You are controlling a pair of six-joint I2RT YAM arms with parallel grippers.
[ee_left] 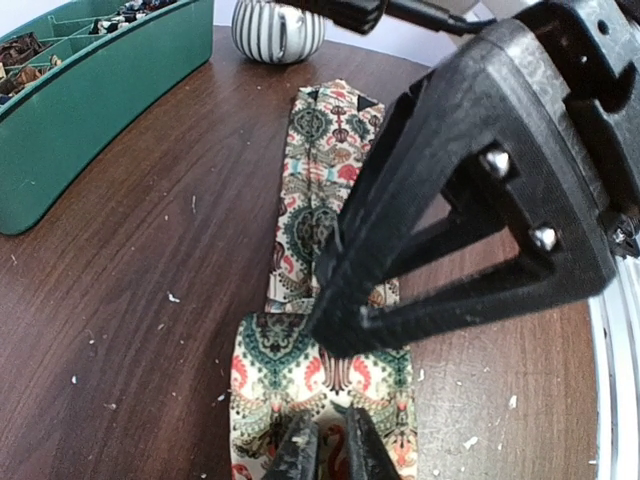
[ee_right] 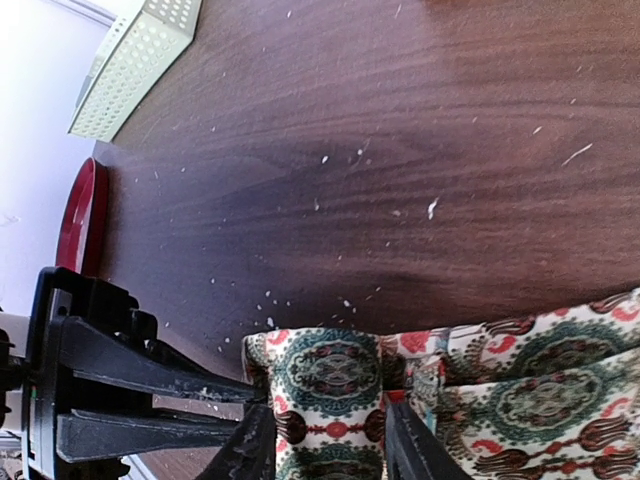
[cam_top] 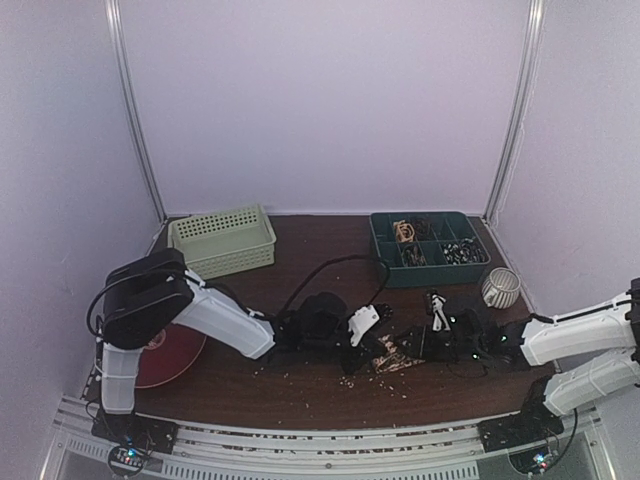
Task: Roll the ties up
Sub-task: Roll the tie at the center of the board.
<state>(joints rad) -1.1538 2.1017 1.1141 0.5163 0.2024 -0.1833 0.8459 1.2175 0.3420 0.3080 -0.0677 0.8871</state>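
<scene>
One tie [cam_top: 395, 357] on the brown table [cam_top: 300, 392], centre front, between both arm tips. Green basket [cam_top: 222, 240], teal tray [cam_top: 381, 256] and striped cup [cam_top: 500, 288] behind; red plate [cam_top: 172, 355] at left.

Left wrist: left gripper [ee_left: 330, 445] pinched on the tie's folded near end; the strip lies flat toward the cup.

Right wrist: right gripper [ee_right: 330, 450] jaws apart, straddling the fold; grip cannot be told.

Left arm [cam_top: 225, 322]: we see white link shells and a bulky black shoulder housing.
Right arm [cam_top: 580, 340]: white shells again, black at the joints.
Right gripper [ee_left: 340, 335]: matte black, an open triangular frame, grainy surface.
Screws [ee_left: 495, 160]: two silver heads on that frame.
Cables [cam_top: 350, 258]: black, looping.
Left gripper [ee_left: 330, 450]: we make out slim black fingers.
</scene>
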